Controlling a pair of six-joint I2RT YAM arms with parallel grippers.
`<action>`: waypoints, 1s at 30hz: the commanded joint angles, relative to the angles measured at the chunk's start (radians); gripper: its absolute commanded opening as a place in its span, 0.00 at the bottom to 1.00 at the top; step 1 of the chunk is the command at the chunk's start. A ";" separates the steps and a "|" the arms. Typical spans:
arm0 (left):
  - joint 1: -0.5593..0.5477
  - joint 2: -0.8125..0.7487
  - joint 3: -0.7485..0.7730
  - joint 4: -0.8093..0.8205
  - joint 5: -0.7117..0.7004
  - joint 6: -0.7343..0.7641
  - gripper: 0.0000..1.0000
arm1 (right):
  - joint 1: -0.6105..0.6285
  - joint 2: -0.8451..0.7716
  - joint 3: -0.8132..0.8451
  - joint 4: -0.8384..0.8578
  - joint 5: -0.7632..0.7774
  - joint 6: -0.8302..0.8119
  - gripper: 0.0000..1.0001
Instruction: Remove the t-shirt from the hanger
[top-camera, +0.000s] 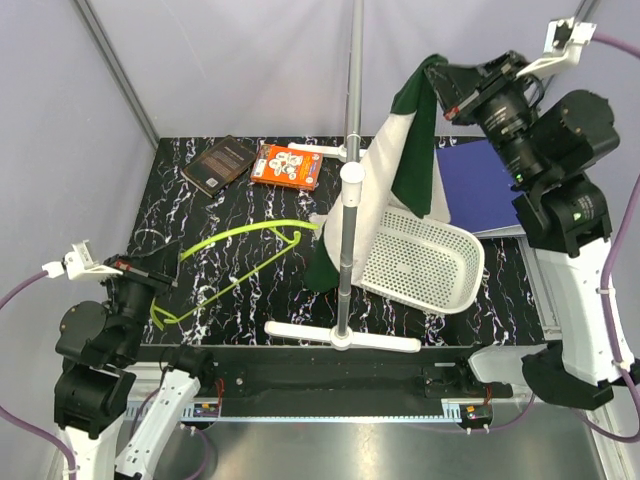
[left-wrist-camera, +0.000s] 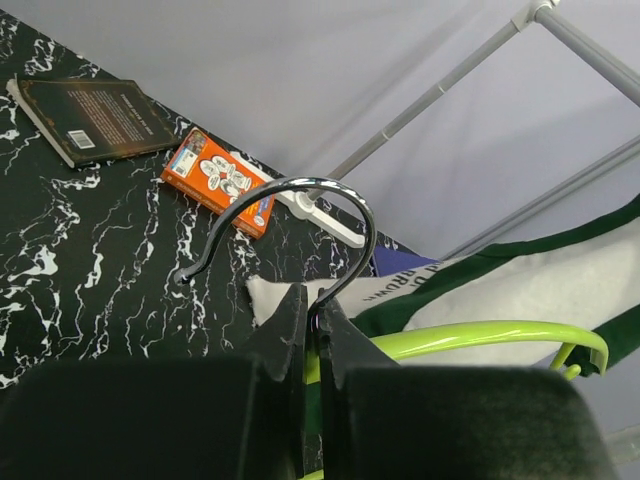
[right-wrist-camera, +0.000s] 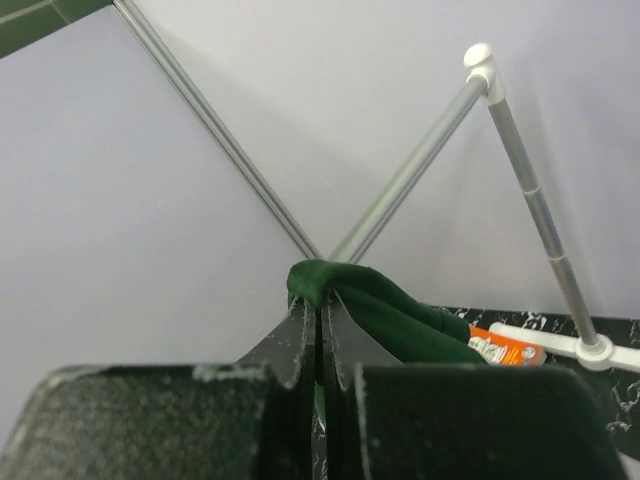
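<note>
Left fingers are clamping the hanger hook, right fingers are pinching the t-shirt; the hanging hem may be catching on the hanger's far end.

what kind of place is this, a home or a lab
Probably a robot lab cell: left arm and right arm mounted at a black marbled table, plain grey walls around it.

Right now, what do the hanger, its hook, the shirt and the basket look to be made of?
The hanger looks like plastic: lime green, thin, smooth. Its hook looks like metal: silvery with bright glints. The shirt is soft fabric, matte, hanging in folds. The basket is probably moulded plastic: white, perforated all over.
</note>
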 joint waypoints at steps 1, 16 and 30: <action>0.003 -0.025 -0.002 0.023 -0.025 0.026 0.00 | -0.002 0.088 0.240 -0.053 0.035 -0.110 0.00; 0.003 -0.064 -0.005 -0.012 -0.023 0.052 0.00 | -0.003 0.314 0.808 -0.107 0.172 -0.315 0.00; 0.003 -0.053 0.007 -0.026 -0.020 0.055 0.00 | -0.003 0.231 0.809 -0.014 0.204 -0.432 0.00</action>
